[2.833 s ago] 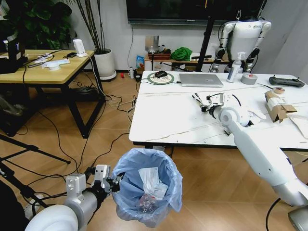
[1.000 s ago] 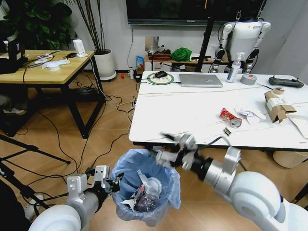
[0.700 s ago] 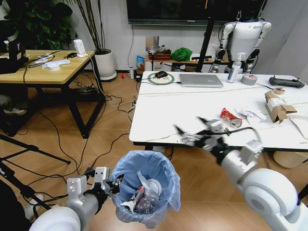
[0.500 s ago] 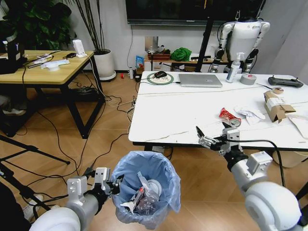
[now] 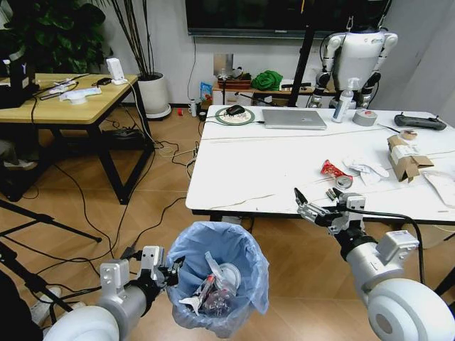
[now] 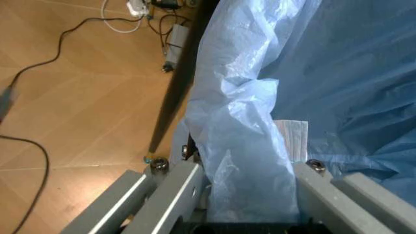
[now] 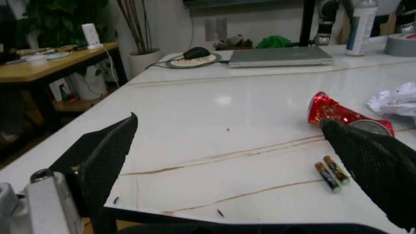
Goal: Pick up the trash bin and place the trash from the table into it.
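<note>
At the lower left of the head view, the left gripper [image 5: 165, 271] is clamped on the rim of the small round trash bin lined with a crinkly light-blue plastic bag [image 5: 242, 245]. The left wrist view confirms the grasp: grey fingers [image 6: 170, 187] stand on either side of a bunched fold of the light-blue bag [image 6: 244, 146]. The bin sits just right of that gripper, in front of the near edge of the large glossy white table with black legs [image 5: 263, 170]. White paper and other litter [image 5: 213, 284] lie inside the bin.

Further right, the right gripper [image 5: 323, 204] hovers at the table's near edge, jaws spread wide and holding nothing. The right wrist view shows its two black textured fingers [image 7: 107, 153] well apart, with the white tabletop [image 7: 221, 126] between them.

The remaining trash lies on the table beyond and to the right of the open gripper. Nearest are two small batteries [image 7: 331, 174], side by side, near the right-hand finger. Just behind them lies a crushed red drink can, its small grey round end showing. Crumpled white paper [image 5: 366, 167] lies just beside these, and a torn brown cardboard box [image 5: 402, 156] sits further right, near the table's right end.

At the far edge stand a closed grey laptop [image 5: 293, 118], a clear spray bottle [image 5: 343, 103] and a grey tape roll [image 5: 365, 117].
</note>
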You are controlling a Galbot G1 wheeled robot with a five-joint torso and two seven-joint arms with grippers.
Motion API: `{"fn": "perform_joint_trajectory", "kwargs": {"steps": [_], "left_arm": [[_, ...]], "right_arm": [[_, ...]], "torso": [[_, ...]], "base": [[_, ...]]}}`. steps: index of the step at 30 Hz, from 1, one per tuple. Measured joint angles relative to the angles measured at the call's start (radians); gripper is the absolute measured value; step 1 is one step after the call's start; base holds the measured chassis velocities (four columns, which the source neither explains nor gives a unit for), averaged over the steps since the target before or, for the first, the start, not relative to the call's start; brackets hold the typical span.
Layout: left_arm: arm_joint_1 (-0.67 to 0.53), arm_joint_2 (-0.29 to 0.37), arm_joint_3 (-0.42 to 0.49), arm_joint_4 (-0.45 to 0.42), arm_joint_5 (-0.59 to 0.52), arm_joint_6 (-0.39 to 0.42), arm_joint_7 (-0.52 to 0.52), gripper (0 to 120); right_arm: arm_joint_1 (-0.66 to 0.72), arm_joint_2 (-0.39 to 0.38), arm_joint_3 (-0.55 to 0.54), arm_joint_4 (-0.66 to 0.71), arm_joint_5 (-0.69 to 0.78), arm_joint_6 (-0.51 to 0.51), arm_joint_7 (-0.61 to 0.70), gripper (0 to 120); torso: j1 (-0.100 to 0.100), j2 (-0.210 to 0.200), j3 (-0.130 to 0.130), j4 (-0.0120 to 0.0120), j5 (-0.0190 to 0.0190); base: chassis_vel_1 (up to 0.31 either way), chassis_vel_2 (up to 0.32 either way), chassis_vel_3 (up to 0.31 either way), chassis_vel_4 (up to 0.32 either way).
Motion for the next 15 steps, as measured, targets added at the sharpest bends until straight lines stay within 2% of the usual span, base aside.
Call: {"fn": "perform_joint_trajectory", "kwargs": {"steps": [15], "left_arm": [[-0.01, 0.014, -0.006, 0.0, -0.009, 0.0, 0.014, 2]], "right_arm": [[0.018, -0.002, 0.007, -0.034, 0.028, -0.013, 0.013, 100]], "torso": [[0.0, 0.0, 0.0, -0.0001, 0.0001]], "base": [[-0.141, -0.136, 0.122, 0.137]]}}
